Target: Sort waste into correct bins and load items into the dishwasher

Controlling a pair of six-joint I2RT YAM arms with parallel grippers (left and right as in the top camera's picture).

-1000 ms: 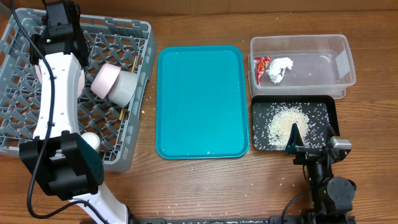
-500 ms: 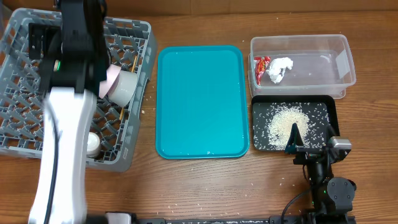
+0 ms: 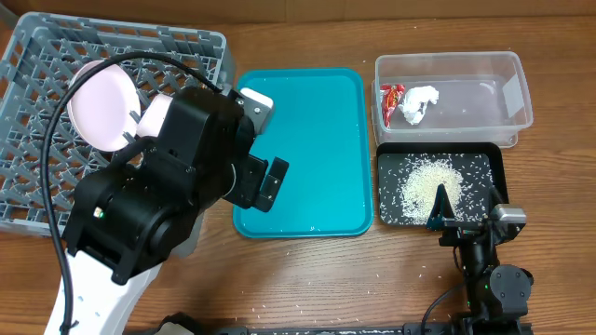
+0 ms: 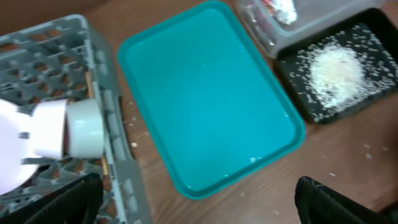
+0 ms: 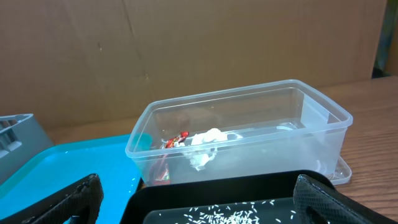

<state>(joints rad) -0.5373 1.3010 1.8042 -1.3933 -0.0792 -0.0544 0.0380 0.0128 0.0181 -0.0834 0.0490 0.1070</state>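
Teal tray (image 4: 205, 99) ahead of the black left pincer (image 4: 199, 202), grey lattice rack (image 4: 37, 50) to its left with a pale pink plate (image 3: 101, 100), black tray (image 5: 186, 193) speckled with off-white rice (image 5: 230, 216) just beyond the right pincer (image 5: 196, 199), red printed wrapper (image 5: 177, 138) and white tissue (image 5: 205, 140) in the clear tub (image 5: 311, 124)

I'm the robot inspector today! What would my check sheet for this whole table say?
Surface: wooden table, with a teal tray in the middle.
Job's things: plate, dish and bowl in the grey rack; wrapper and tissue in the clear tub; rice in the black tray.
Clutter: a few stray specks on the wood beside the rack.
Grippers: left gripper open, holding nothing, near the teal tray; right gripper open, holding nothing, at the black tray's front edge.
Cables: black cable loops over the left arm.
Surroundings: cardboard wall behind the table.
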